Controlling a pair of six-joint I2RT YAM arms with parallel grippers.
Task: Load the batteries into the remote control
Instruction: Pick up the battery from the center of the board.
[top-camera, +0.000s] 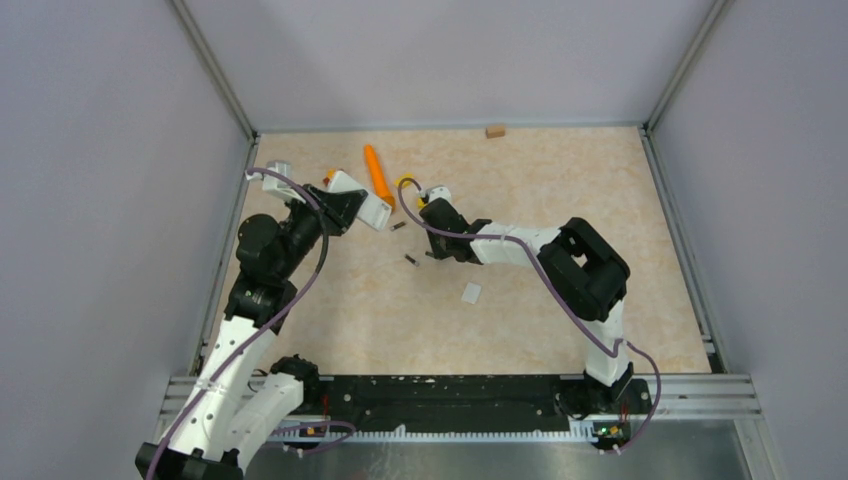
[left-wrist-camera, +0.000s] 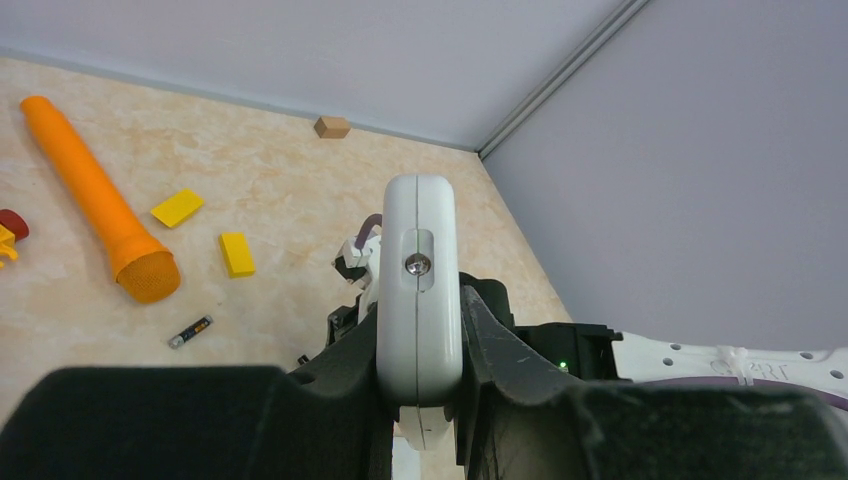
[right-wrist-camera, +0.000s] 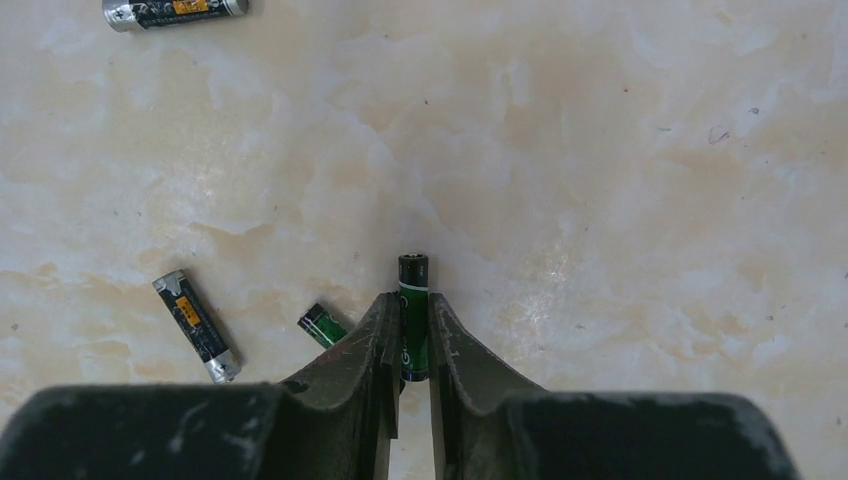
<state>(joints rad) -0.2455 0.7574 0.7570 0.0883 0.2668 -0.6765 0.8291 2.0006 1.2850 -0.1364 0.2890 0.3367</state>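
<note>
My left gripper is shut on the white remote control, held edge-on and raised above the table; from above the remote sits at the back left. My right gripper is shut on a green-and-black battery, low over the table, its tip sticking out past the fingertips. Three more batteries lie loose: one to the left, a green one partly hidden by my left finger, and one at the top left. From above, the right gripper is near the table's middle.
An orange microphone-shaped toy, two yellow blocks and a small wooden block lie toward the back. A small white flat piece lies on the table in front of the right arm. Walls enclose three sides.
</note>
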